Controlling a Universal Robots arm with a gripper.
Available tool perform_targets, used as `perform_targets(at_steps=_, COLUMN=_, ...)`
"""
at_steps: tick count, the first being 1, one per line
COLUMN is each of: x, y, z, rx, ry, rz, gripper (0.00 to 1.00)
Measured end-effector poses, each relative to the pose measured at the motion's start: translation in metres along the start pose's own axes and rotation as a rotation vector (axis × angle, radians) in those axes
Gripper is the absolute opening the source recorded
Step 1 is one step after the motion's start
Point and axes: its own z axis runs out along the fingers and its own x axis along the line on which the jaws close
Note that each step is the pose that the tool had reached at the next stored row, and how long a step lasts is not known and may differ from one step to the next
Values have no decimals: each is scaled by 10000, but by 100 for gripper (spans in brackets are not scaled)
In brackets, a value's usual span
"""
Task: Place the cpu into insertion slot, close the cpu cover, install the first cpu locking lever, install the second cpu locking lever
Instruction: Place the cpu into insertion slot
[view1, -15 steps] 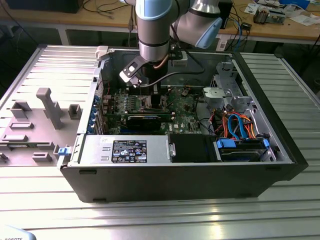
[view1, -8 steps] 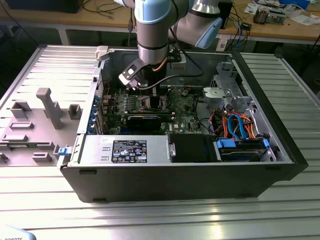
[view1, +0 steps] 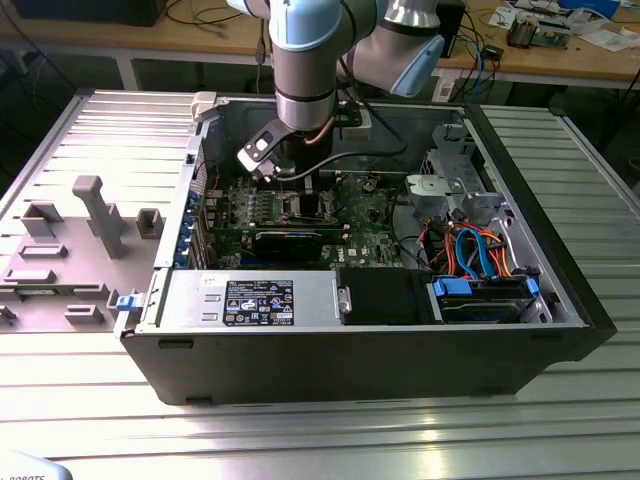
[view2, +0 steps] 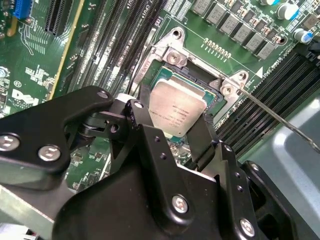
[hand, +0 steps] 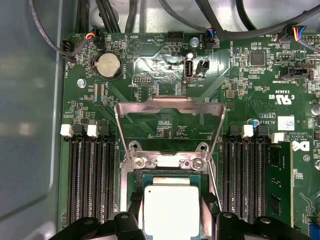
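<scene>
Gripper: matte black fingers clamped on two opposite edges of the cpu, a flat square chip w/ dull silver-grey metal top on a green base. The chip is at the slot, which has a silver rim w/ round screw heads; cannot tell if it is fully seated. Slot sits mid-board on the green circuit board, between two banks of long black memory slots. Cover, a thin bare-metal frame w/ square window, is swung open off the slot on the side toward the round coin cell, and a thin steel wire lever runs out from a slot corner.
</scene>
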Motion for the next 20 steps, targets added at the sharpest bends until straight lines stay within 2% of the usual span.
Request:
perform_targets(at_steps=11, x=0, y=1, z=3, rx=-3, ry=2, rz=-1, gripper=55)
perform_targets(at_steps=12, x=0, y=1, z=2, rx=-2, ry=0, rz=-1, gripper=62)
perform_targets(at_steps=15, x=0, y=0, z=1, rx=0, ry=-4, rz=-1, gripper=62)
perform_targets(at_steps=20, x=-1, y=2, z=-33, rx=28, ry=3, rz=0, gripper=62)
